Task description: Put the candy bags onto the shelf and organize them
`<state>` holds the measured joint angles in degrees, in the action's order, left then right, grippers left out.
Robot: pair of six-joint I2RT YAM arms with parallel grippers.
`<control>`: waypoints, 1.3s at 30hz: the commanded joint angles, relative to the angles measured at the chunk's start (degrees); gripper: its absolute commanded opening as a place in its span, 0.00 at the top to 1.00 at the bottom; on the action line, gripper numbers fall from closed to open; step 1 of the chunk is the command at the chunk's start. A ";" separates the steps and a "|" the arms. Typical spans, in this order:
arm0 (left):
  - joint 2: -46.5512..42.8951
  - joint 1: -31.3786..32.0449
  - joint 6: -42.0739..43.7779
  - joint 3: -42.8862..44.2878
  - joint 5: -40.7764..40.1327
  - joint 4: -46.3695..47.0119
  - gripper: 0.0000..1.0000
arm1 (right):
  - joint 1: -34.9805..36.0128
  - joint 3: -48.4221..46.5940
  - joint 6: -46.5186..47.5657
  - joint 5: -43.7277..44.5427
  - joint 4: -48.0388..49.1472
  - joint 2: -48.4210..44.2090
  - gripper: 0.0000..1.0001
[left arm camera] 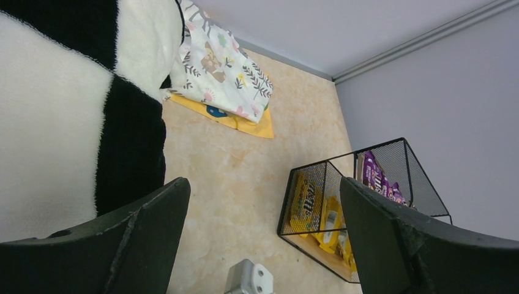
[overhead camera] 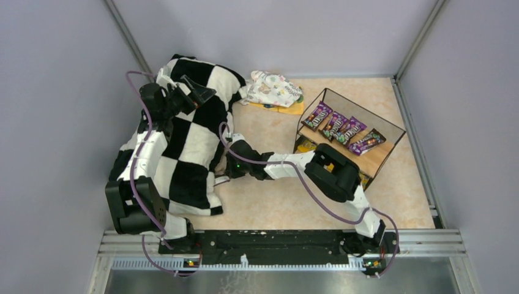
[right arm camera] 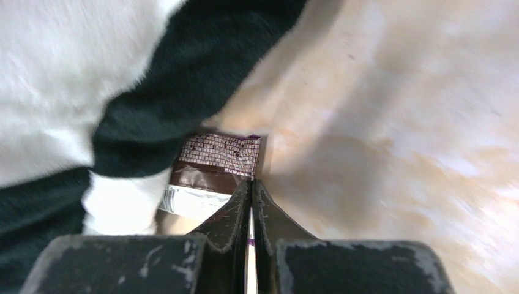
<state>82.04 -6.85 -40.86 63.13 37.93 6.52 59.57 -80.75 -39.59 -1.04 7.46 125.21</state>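
The blanket [right arm camera: 92,73] hides part of one candy bag [right arm camera: 215,164].

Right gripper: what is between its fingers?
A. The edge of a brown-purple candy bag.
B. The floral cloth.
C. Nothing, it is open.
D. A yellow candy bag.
A: the right gripper is shut on the thin edge of a brown-purple candy bag lying by the checkered blanket.

You could read one brand only: "m&m's", in brown letters turned sideways, on a yellow candy bag [left arm camera: 308,197] in the lower tier of the wire shelf [left arm camera: 417,184]. It could be read on the purple bags [overhead camera: 350,130] on the upper board too; print on the brown packet [right arm camera: 214,168] was too small or blurred to read.
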 commanded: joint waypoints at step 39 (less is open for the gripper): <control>0.67 2.54 -0.30 0.22 1.90 3.74 0.02 | 0.63 10.19 28.41 20.56 -34.36 -51.70 1.00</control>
<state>82.30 -4.75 -41.82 63.09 38.61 7.55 59.99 -65.78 -15.84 16.84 -24.82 78.94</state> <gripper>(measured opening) 0.984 0.004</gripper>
